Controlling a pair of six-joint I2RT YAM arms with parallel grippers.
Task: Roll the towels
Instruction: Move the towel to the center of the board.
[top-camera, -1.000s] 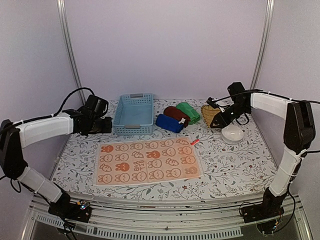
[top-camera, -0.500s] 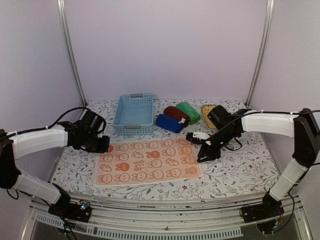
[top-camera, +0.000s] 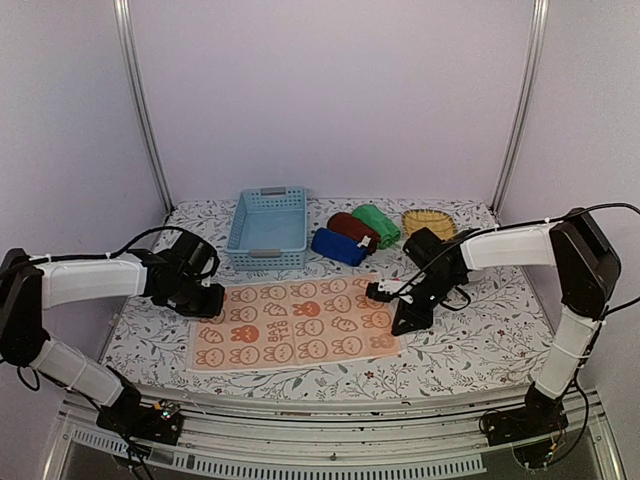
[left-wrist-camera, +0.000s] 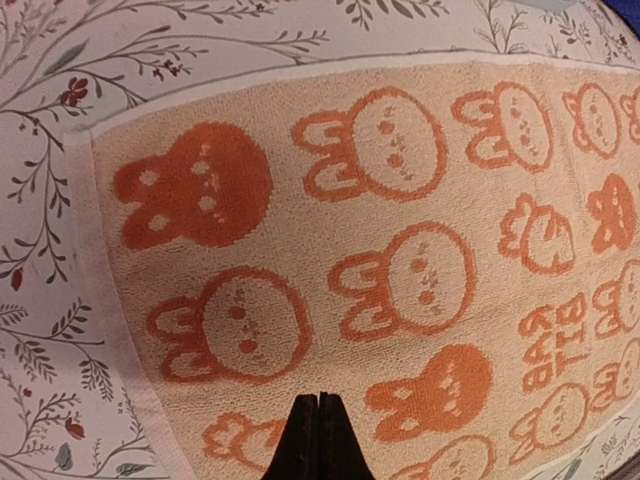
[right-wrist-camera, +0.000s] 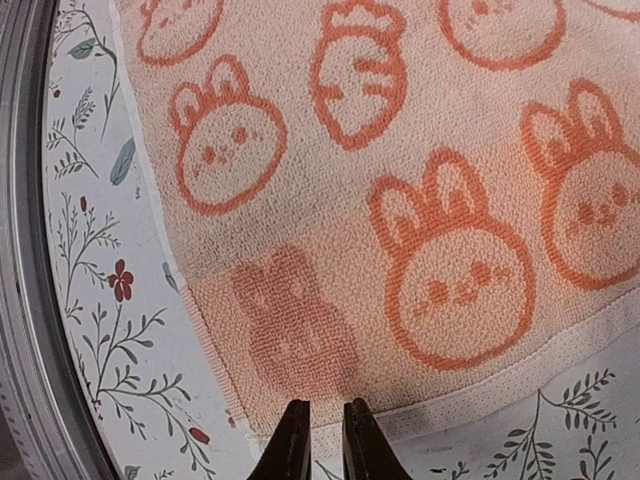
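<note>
Table (top-camera: 460, 340) with floral cover fills the lower half of the top view. Pale peach towel (top-camera: 295, 322) with the orange bunny print lies flat and unrolled at centre, long side across the frame. Left arm (top-camera: 90, 280): forearm runs in from the left edge, wrist bent down, left gripper (top-camera: 203, 299) over the towel's upper-left corner, which it hides in the top view. Right arm (top-camera: 510, 245): elbow high at the right edge, forearm reaching left, right gripper (top-camera: 404, 318) pointing down at the towel's right edge. Light blue basket (top-camera: 268, 228) sits above the towel, upper left of centre. Rolled dark blue towel (top-camera: 338, 246), maroon towel (top-camera: 352, 228) and green towel (top-camera: 377, 224) are bunched just right of it, with the wicker tray (top-camera: 430, 220) further right. In the left wrist view the left gripper (left-wrist-camera: 318, 440) has its tips pressed together with nothing visible between them, over the towel near its hem. In the right wrist view the right gripper (right-wrist-camera: 322, 440) shows a narrow gap with nothing seen pinched, right at the towel's corner hem. Fingers are cut off at the bottom edge in both wrist views, and contact with the cloth is hard to judge.
</note>
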